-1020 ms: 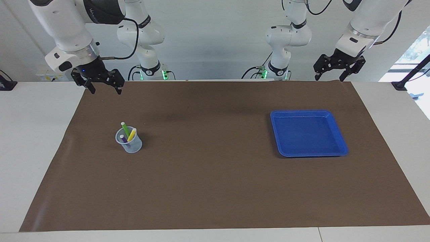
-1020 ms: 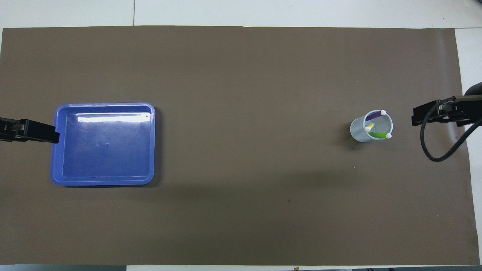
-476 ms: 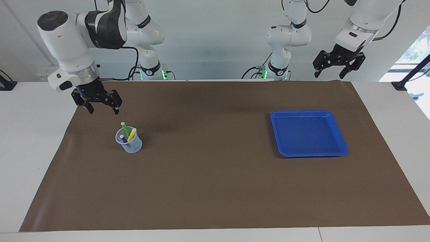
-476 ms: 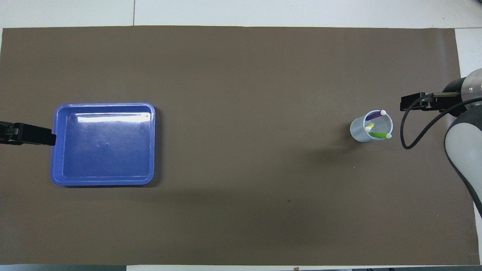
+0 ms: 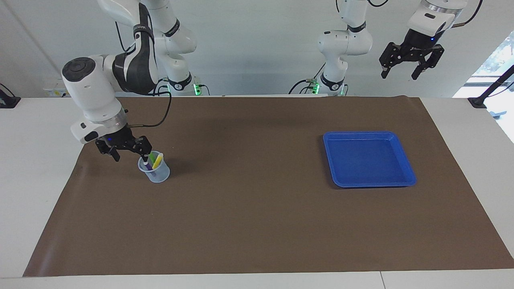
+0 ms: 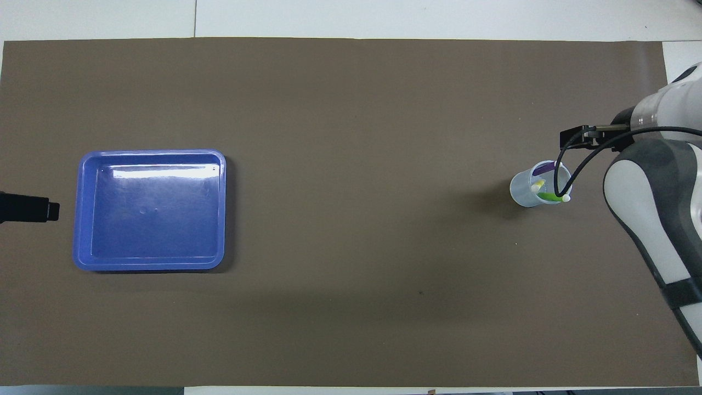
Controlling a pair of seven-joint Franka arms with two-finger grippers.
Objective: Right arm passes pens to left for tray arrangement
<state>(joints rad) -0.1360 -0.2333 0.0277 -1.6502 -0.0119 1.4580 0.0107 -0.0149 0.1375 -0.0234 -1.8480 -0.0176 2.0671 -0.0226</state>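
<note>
The purple pen (image 5: pixel 147 164), green pen (image 5: pixel 151 157) and yellow pen (image 5: pixel 158 161) stand in a small translucent cup (image 5: pixel 159 175) toward the right arm's end of the table. My right gripper (image 5: pixel 131 155) is open and still higher than the cup, just off to its side, with its fingers short of the pens. From overhead the green pen (image 6: pixel 550 196), yellow pen (image 6: pixel 539 184) and purple pen (image 6: pixel 543 168) lean in the cup (image 6: pixel 522 193), next to the right gripper (image 6: pixel 571 137). The blue tray (image 5: pixel 333 164) lies empty. My left gripper (image 5: pixel 399 74) hangs open, high above the table's edge near the tray (image 6: pixel 82 219).
A brown mat (image 5: pixel 249 224) covers most of the white table. The right arm's black cable (image 6: pixel 556 175) loops over the cup's rim in the overhead view. Only the left gripper's tip (image 6: pixel 27 207) shows there, beside the tray.
My right gripper has come down from above the mat's edge toward the cup, still higher than its rim. The left gripper has risen and drawn back from the tray's edge.
</note>
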